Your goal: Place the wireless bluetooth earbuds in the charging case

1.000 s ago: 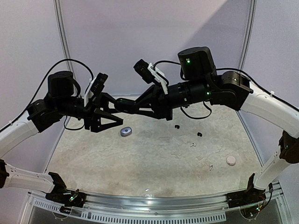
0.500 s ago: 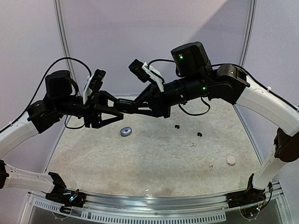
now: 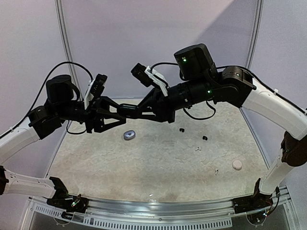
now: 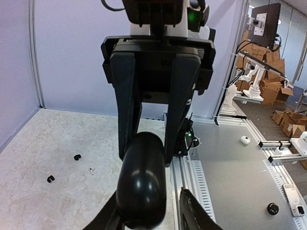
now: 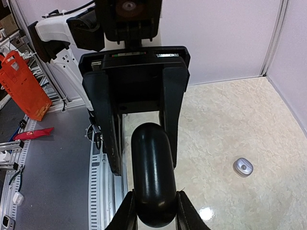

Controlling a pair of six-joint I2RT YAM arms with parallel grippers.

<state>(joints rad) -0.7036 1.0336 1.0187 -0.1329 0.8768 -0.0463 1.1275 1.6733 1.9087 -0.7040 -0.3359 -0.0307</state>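
- The right gripper (image 5: 153, 201) is clamped on one end of the black charging case (image 5: 152, 167), which fills the lower centre of the right wrist view
- In the overhead view the case hangs in the air at upper centre-left, well above the table (image 3: 158, 167)
- The left gripper (image 4: 148, 201) meets it head-on, with a finger on each side of the case's other end. One side looks to be touching and the other shows a sliver of gap, so I cannot tell whether it grips
- The case looks shut and no seam is visible, so the step in hand is probably a second hold to open the lid
- To do it well, line both grippers up along the case's long axis and squeeze squarely. The glossy, rounded shell will likely slip under a skewed pinch
- The left fingers should land on one half only, not across the seam, while the right holds firm without twisting
- A black earbud (image 3: 181, 129), a second black earbud (image 3: 205, 138) and a white earbud (image 3: 196, 148) lie on the table right of centre, well apart from the case
- A grey case (image 3: 129, 135) lies below the grippers
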